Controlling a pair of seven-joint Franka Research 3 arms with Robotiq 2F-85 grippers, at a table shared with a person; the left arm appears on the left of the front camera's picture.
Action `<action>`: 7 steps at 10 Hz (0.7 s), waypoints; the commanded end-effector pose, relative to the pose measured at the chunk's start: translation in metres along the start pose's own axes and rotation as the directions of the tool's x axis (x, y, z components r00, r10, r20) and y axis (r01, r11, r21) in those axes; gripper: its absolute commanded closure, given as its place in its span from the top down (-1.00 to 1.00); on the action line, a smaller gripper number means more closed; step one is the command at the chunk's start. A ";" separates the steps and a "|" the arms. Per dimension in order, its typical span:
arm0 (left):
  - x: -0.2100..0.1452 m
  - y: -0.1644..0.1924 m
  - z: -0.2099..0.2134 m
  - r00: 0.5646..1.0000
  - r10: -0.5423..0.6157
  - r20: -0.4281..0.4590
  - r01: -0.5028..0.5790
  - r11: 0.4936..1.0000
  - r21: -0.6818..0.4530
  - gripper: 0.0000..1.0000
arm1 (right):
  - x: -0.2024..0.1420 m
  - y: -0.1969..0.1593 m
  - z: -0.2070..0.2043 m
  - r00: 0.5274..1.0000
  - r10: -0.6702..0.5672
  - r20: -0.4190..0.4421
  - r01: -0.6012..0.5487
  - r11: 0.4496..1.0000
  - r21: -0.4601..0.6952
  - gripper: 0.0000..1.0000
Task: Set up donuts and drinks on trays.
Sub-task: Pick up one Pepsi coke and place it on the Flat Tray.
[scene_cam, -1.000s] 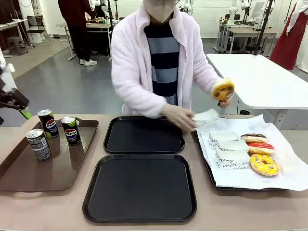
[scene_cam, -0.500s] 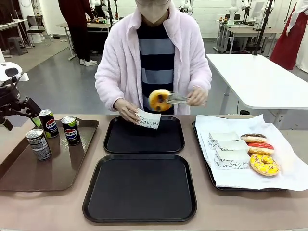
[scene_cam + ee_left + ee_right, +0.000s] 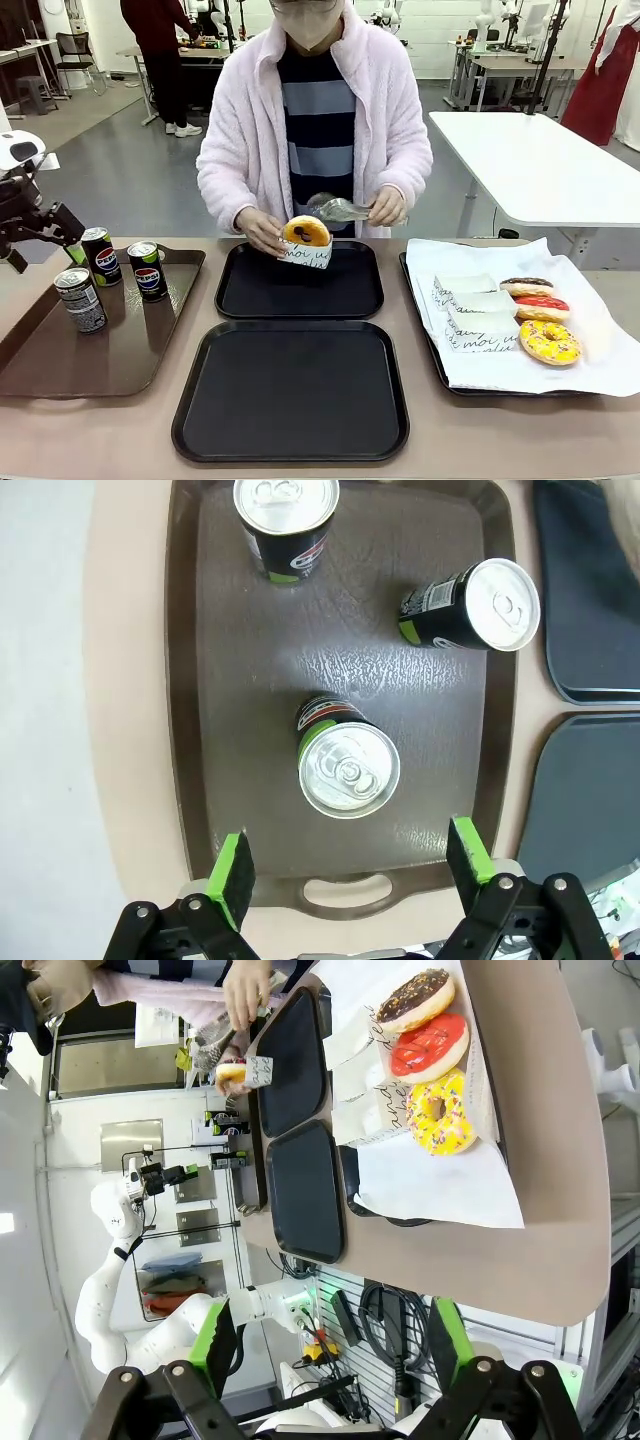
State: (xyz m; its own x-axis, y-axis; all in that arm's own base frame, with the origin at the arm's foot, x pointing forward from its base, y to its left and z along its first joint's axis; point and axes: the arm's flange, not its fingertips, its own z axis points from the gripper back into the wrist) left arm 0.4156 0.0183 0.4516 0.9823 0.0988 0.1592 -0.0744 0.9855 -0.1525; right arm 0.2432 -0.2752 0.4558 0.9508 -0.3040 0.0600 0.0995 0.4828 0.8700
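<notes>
Left gripper [image 3: 350, 865]: we see its fingers spread wide with nothing between them, hanging over a handle end of the brown tray [image 3: 230, 680].
Right gripper [image 3: 330, 1338]: fingers parted and empty, off the side of the table by the lined tray [image 3: 440, 365].
Cans [image 3: 148, 270]: we count three, upright on the brown tray and apart from one another; in the left wrist view one stands just beyond the fingers.
Black trays: far tray [image 3: 300, 295] and near tray [image 3: 290, 390] lie next to each other in the middle of the table.
Orange donut [image 3: 306, 231]: it sits in a white box [image 3: 305, 254] that the person's hand [image 3: 262, 228] holds at the far tray's far rim; we cannot tell whether the box touches the tray.
Tongs [image 3: 340, 210]: in the person's other hand [image 3: 388, 205], tips just above the orange donut.
Lined tray: chocolate donut [image 3: 526, 286], red donut [image 3: 541, 306] and yellow donut [image 3: 549, 342] lie in a row on its paper, beside a stack of boxes [image 3: 478, 320].
</notes>
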 end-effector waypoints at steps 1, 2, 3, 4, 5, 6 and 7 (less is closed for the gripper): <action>-0.002 0.002 -0.030 0.998 -0.009 0.062 0.005 0.998 0.070 1.00 | 0.001 0.000 0.001 1.000 0.016 0.007 -0.016 1.000 0.022 1.00; 0.003 -0.004 -0.040 0.997 -0.026 0.068 0.019 0.995 0.099 1.00 | 0.001 0.000 0.001 1.000 0.016 0.007 -0.016 1.000 0.022 1.00; 0.008 -0.009 -0.048 0.998 -0.018 0.060 0.011 0.993 0.114 1.00 | 0.001 0.000 0.001 1.000 0.016 0.007 -0.016 1.000 0.022 1.00; 0.011 -0.013 -0.057 0.998 -0.007 0.057 0.000 0.992 0.126 1.00 | 0.001 0.000 0.001 1.000 0.016 0.007 -0.016 1.000 0.022 1.00; 0.016 -0.020 -0.064 0.999 -0.015 0.050 0.008 0.990 0.138 1.00 | 0.001 0.000 0.001 1.000 0.016 0.007 -0.016 1.000 0.022 1.00; 0.017 -0.027 -0.067 0.999 -0.022 0.047 0.015 0.989 0.147 1.00 | 0.001 0.000 0.001 1.000 0.016 0.007 -0.016 1.000 0.022 1.00; 0.014 -0.030 -0.072 0.999 -0.021 0.044 0.014 0.987 0.161 1.00 | 0.001 0.000 0.001 1.000 0.016 0.007 -0.016 1.000 0.022 1.00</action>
State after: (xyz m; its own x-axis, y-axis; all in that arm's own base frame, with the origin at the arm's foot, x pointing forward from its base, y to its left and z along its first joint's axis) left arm 0.4406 -0.0116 0.3877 0.9781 0.0669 0.1969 -0.0628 0.9977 -0.0267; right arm 0.2432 -0.2751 0.4558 0.9509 -0.3036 0.0598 0.0995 0.4829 0.8700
